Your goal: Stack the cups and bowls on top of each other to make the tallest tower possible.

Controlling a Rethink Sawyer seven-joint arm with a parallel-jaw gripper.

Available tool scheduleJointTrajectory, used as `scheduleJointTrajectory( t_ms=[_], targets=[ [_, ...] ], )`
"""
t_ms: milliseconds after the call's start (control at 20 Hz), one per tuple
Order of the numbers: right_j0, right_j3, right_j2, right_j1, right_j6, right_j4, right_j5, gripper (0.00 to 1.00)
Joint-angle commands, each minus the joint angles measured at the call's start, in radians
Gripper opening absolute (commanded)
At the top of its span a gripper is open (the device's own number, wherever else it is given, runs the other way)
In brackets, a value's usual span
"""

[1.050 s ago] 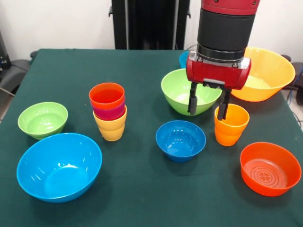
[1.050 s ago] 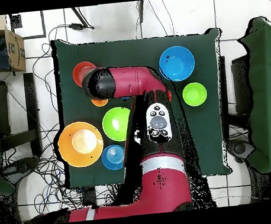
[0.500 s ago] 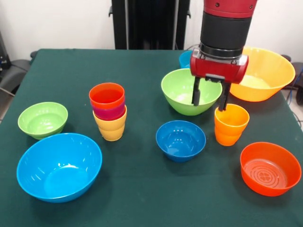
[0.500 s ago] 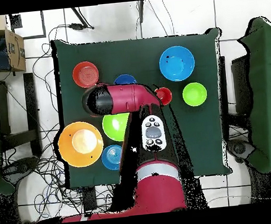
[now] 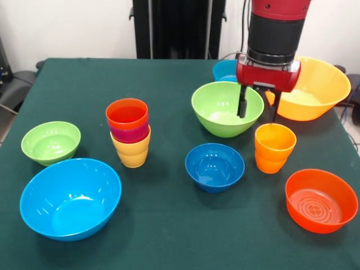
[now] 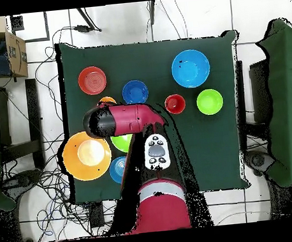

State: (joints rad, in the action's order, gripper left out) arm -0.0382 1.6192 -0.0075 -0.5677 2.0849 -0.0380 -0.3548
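On my front feed the tower is a short stack of three glossy plastic tumblers: an orange-yellow cup at the base, a purple one nested in it, and a red-orange cup on top. It stands on the dark green table, between the small green bowl and the dark blue bowl. The lone orange plastic cup sits upright beside the dark blue bowl, near the orange-red bowl.

The red hand hangs above that orange cup with its two black fingers spread and nothing between them, in front of the large green bowl and the big orange-yellow bowl.

A second ago the fingers were in front of the orange cup; since then the hand has come down a little and drawn back, leaving the cup in place.
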Motion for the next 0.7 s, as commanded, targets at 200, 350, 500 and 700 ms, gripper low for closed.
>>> scheduleJointTrajectory(
  t_ms=[200,350,500,700],
  targets=[
    [0.064,-0.005,0.012,0.111,0.185,0.035,0.142,1.0],
    [0.061,-0.031,0.003,0.111,0.155,0.044,0.118,1.0],
    [0.053,-0.052,0.002,0.099,0.123,0.049,0.075,1.0],
    [0.053,-0.053,-0.013,0.118,0.112,0.039,0.078,1.0]
  ],
)
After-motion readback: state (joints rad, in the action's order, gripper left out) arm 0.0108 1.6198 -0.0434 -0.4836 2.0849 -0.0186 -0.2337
